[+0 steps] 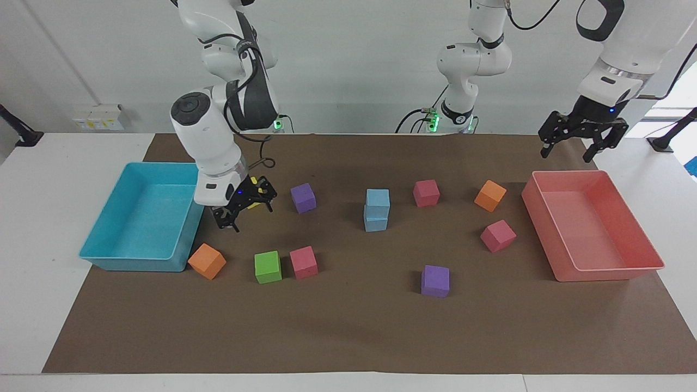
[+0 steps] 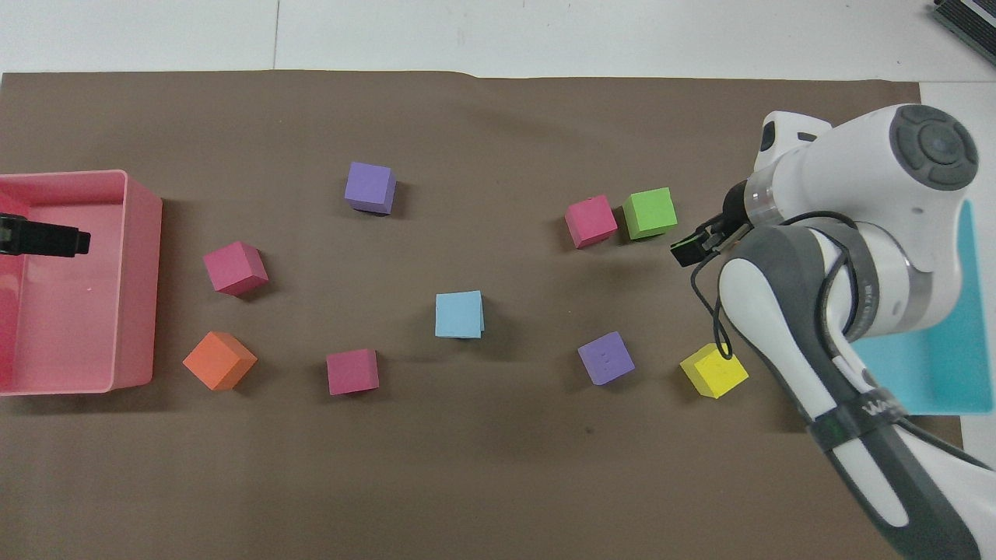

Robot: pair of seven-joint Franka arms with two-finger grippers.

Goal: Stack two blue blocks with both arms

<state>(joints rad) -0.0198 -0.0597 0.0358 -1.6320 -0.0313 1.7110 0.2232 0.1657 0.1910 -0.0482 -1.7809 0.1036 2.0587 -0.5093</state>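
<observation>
Two blue blocks (image 1: 377, 209) stand stacked one on the other in the middle of the brown mat, the upper one set slightly askew; from above only the top one (image 2: 459, 314) shows. No gripper touches them. My left gripper (image 1: 569, 155) hangs open and empty, raised over the pink tray. My right gripper (image 1: 246, 213) is raised over the mat beside the turquoise tray, open and empty (image 2: 686, 252), partly covering a yellow block (image 2: 713, 371).
A turquoise tray (image 1: 130, 260) sits at the right arm's end and a pink tray (image 1: 604, 272) at the left arm's end. Purple (image 1: 303, 197), pink (image 1: 426, 193), orange (image 1: 489, 195) and green (image 1: 267, 267) blocks lie scattered around the stack.
</observation>
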